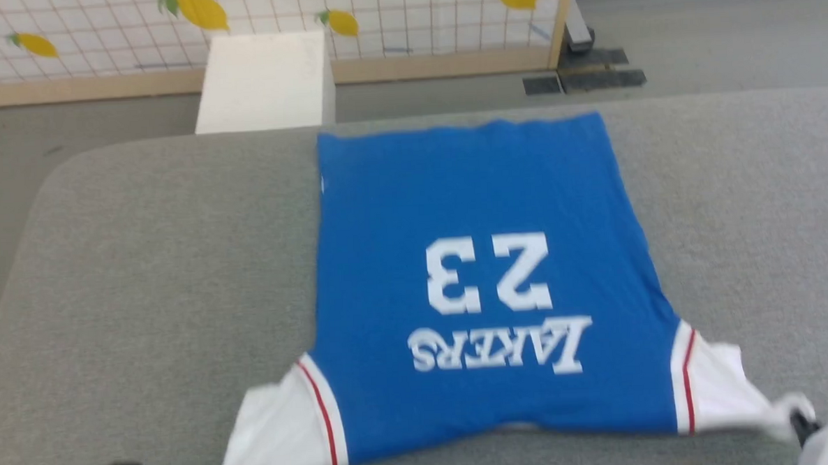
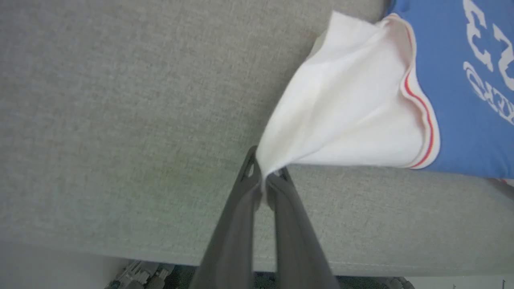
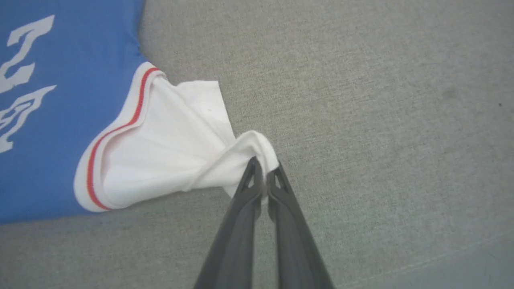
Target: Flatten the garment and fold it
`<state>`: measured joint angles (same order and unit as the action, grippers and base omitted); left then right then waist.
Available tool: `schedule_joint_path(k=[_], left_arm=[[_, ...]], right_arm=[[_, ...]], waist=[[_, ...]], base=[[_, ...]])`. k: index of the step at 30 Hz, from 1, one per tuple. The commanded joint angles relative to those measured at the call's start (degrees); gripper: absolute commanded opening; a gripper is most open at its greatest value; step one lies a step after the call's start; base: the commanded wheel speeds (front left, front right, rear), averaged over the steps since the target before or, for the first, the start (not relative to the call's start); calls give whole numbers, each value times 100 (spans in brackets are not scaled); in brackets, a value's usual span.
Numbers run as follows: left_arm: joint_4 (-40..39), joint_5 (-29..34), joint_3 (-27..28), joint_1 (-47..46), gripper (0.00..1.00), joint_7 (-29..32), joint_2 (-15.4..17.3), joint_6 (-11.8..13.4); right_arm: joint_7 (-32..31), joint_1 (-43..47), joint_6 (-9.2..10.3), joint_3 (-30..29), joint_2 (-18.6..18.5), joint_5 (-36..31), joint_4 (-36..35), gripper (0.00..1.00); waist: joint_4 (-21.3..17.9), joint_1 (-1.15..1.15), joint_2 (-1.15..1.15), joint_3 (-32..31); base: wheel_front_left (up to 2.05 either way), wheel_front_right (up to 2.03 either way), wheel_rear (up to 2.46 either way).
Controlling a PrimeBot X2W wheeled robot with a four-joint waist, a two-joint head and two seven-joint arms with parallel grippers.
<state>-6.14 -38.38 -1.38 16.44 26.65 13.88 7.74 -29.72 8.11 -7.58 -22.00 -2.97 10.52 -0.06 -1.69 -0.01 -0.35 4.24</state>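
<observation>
1. The left pincer is pinching the tip of one white sleeve.
2. The right pincer is pinching the other sleeve.
3. The blue T-shirt is lying flat between them, on the gray pad.

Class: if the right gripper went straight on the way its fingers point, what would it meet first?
The right gripper would meet the white sleeve of the garment, pinched between its fingers; beyond that, probably the grey surface.

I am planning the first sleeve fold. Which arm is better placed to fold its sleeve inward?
Probably left: the left gripper pinches a smoothly spread sleeve of the garment; the right gripper pinches a twisted, bunched one.
</observation>
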Motion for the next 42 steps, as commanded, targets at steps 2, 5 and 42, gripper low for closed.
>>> schedule_joint_path(k=[2, 5, 42], left_arm=[[-99, -67, 1, 324, 0, 172, 27, 102], [-159, -99, -43, 548, 0, 381, 89, 141], [-147, -32, -394, -73, 0, 245, 97, -84]], right_arm=[[-312, 218, 9, -75, 5, 72, 33, 0], [-744, 421, 9, -96, 7, 174, 110, 0], [2089, -1269, 9, 309, 8, 418, -1, 100]], waist=[[83, 1, 35, -72], [96, 1, 35, -43], [286, 1, 35, 332]], base=[[0, 0, 0], [0, 0, 0], [0, 0, 0]])
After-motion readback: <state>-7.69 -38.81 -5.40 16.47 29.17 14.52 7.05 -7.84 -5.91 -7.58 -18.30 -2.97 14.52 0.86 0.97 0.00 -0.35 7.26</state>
